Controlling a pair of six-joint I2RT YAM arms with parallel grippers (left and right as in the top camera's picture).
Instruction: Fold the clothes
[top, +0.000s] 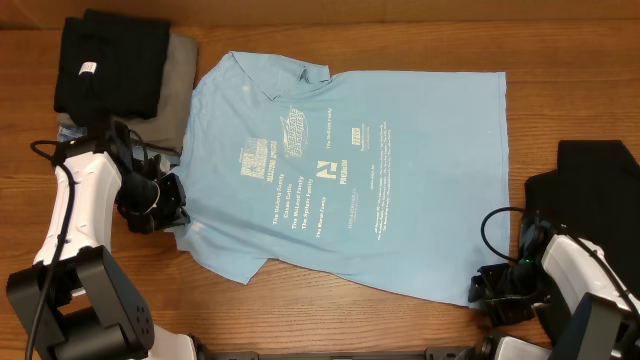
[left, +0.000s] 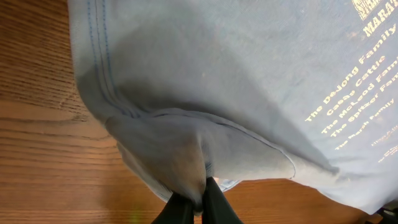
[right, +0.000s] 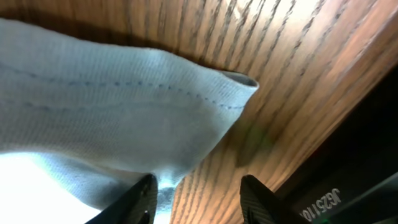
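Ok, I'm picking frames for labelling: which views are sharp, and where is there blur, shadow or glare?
Overhead: evenly lit, sky-blue T-shirt sharp. Left wrist: lettering readable, fold shadowed above the left hand. Right wrist: fabric blown out bottom-left, right hand soft-focused.

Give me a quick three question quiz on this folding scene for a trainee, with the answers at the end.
1. True or false: the left gripper is shut on the blue T-shirt.
2. The right gripper is: A) open at the shirt's hem corner, B) shut on the collar, C) holding a sleeve.
3. Fill in: the folded black garment lies on a ____ garment.
Key: 1 true; 2 A; 3 grey garment.
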